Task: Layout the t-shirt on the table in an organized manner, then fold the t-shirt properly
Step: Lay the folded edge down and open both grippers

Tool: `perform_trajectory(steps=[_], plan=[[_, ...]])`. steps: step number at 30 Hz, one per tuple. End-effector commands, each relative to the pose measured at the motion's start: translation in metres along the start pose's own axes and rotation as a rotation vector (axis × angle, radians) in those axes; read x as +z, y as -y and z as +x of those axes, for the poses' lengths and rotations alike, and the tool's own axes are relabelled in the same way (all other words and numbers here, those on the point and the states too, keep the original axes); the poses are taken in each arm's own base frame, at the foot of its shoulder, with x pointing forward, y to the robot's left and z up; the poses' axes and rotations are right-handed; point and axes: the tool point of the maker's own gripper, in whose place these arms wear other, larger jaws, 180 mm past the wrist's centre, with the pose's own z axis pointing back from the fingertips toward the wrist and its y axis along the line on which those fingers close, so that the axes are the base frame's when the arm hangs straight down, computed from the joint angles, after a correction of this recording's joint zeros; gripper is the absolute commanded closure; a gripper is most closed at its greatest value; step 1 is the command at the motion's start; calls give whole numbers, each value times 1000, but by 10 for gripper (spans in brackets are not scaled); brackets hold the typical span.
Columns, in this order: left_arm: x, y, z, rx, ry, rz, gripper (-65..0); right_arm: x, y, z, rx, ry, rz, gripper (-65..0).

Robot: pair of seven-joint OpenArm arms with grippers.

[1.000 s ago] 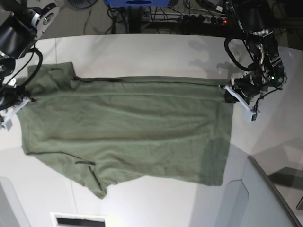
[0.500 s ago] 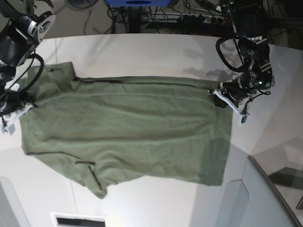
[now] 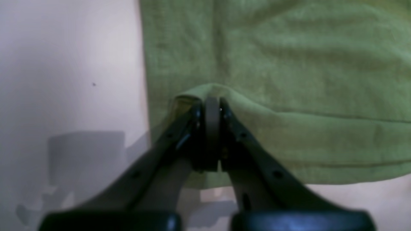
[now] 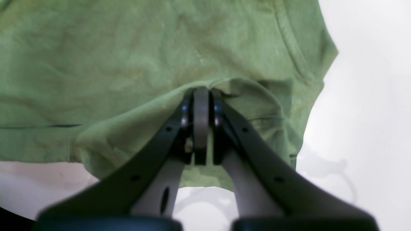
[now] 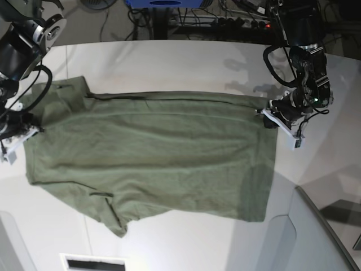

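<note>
The shirt (image 5: 152, 155) lay spread across the table (image 5: 169, 62), one long fold apparently begun and further folds left. At the left, the right gripper (image 5: 25, 127) pinched a raised fold of its edge; at the right, the left gripper (image 5: 269, 114) pinched the hem edge likewise.
</note>
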Motion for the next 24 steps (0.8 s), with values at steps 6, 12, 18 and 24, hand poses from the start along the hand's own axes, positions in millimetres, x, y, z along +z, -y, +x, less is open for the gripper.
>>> perform_trajectory(steps=[6, 12, 18, 24], plan=[[3, -1, 19, -6, 53, 0, 0, 9, 5, 22, 8, 62, -9, -6], [4, -7, 19, 18, 54, 30, 0, 9, 4, 26, 9, 69, -7, -5], [4, -11, 20, 35, 57, 50, 0, 9, 5, 30, 8, 103, -8, -5], [8, -19, 25, 54, 112, 67, 0, 3, 3, 29, -3, 114, 7, -5]])
